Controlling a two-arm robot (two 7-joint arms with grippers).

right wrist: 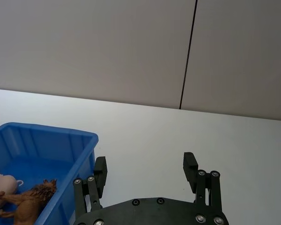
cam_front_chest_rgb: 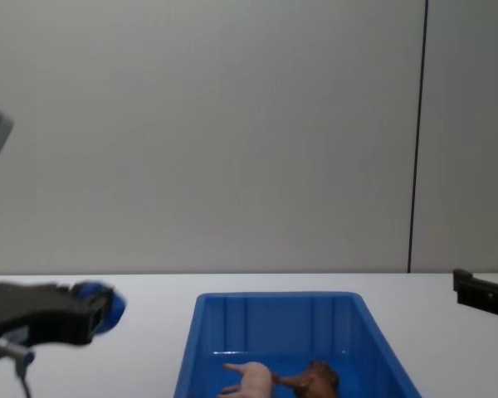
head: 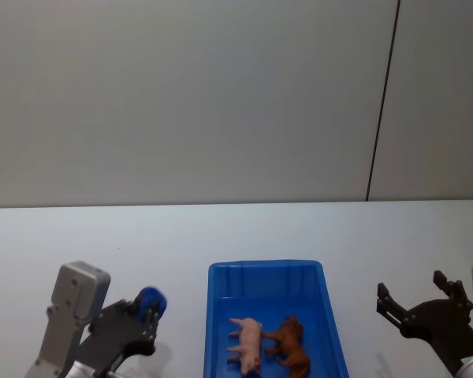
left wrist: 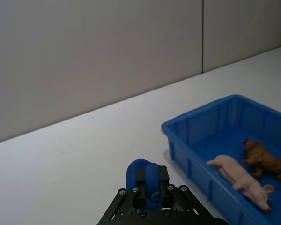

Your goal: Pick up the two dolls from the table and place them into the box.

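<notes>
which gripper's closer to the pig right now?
Left. The left gripper sits beside the box on the pig's side; the right gripper is open, beyond the lion and the far wall.

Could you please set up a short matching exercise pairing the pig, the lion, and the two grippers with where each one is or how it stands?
Things:
1. pink pig
2. brown lion
3. left gripper
4. right gripper

States:
A. open, over the table to the right of the box
B. in the box, on its right side
C. shut, to the left of the box
D. in the box, on its left side

Pairs: 1-D, 2-B, 3-C, 4-A
</notes>
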